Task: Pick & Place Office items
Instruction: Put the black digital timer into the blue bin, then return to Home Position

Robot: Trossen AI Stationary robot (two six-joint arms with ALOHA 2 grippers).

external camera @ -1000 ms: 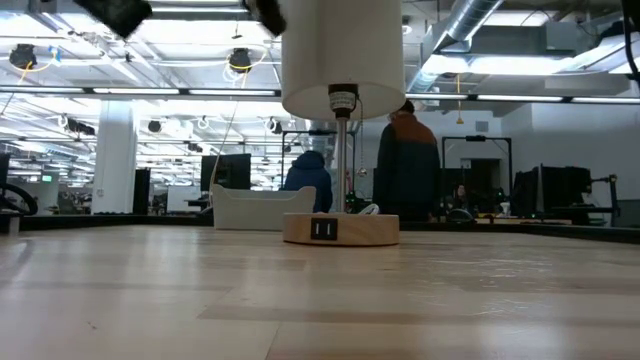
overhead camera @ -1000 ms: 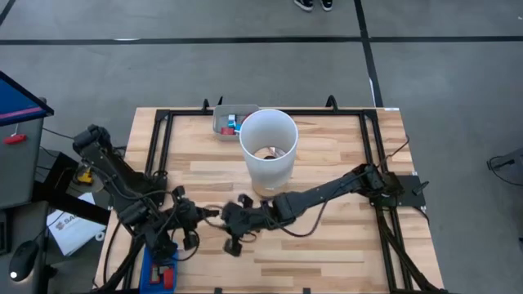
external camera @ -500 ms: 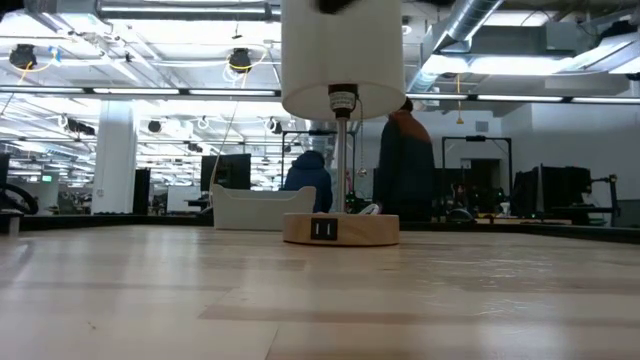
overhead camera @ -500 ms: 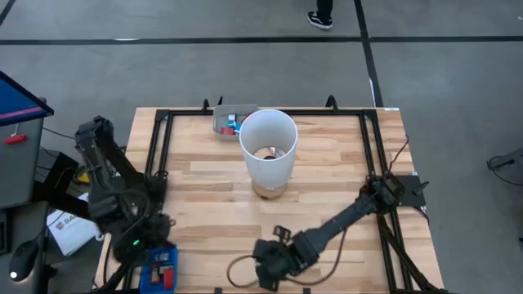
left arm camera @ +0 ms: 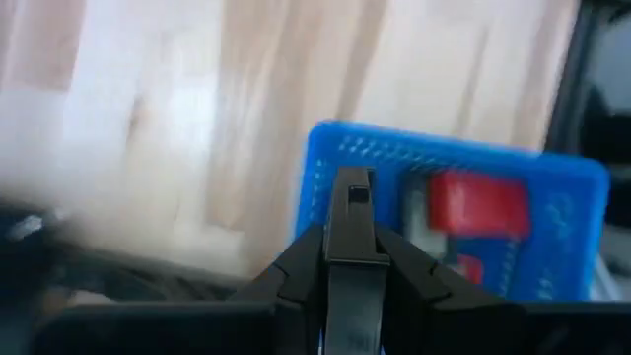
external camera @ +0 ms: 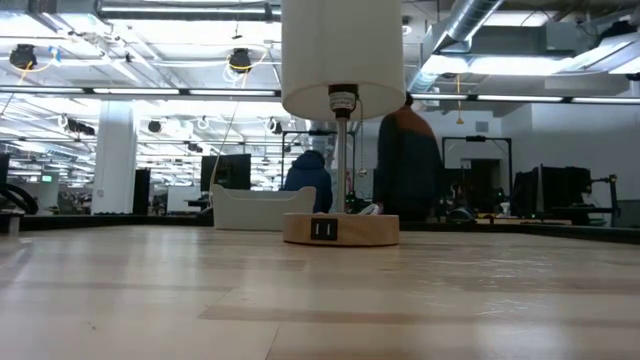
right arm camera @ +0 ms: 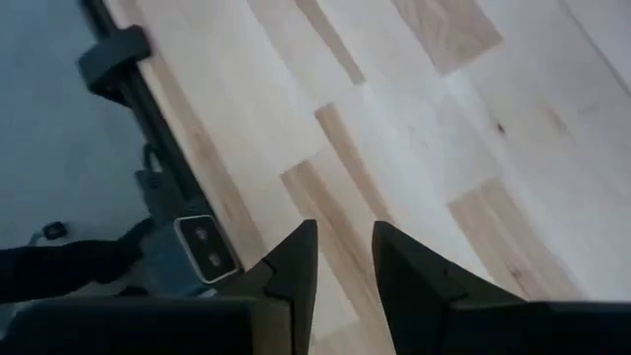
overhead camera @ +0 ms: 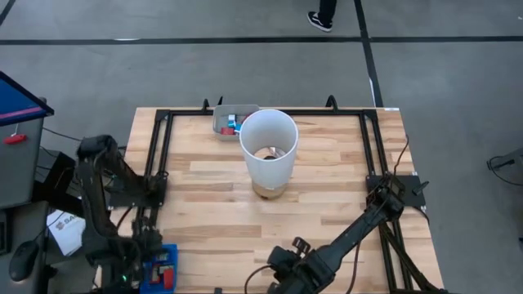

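Left hand [left arm camera: 352, 187] is seen over the near-left corner of the light wooden slatted bench [overhead camera: 327, 212], directly above the blue perforated plastic tray [left arm camera: 552, 197]. In the left wrist view its fingers are nearly closed with a slight gap and nothing visible between them. The wrist picture is blurred, so a very thin item between the fingertips cannot be ruled out.

Right hand [right arm camera: 345, 242] is seen at the near edge of the bench, right of centre, arm stretched low across from the right side. In the right wrist view the two dark fingers are parted by a narrow gap, bare wood showing through it; nothing is held.

Office items:
- A red blocky piece [left arm camera: 478, 205] is seen lying inside the blue tray, with a smaller red piece [left arm camera: 465, 268] beside it. In the high view red is seen in that tray too [overhead camera: 166, 263].
- Small red and light-blue pieces [overhead camera: 232, 122] are seen in the grey rectangular tray [overhead camera: 219, 124] at the far edge of the bench, just behind the cylinder on its left.

Tall white open-topped cylinder [overhead camera: 267, 147] is seen upright near the bench centre, mounted on a round wooden base [external camera: 341, 229] via a thin post, well apart from both hands. Something dark is visible at its bottom; what it is cannot be told.

Black metal frame [overhead camera: 163, 155] is seen running along the bench sides. Two people [external camera: 405, 165] are seen standing in the room beyond the bench in the low view.
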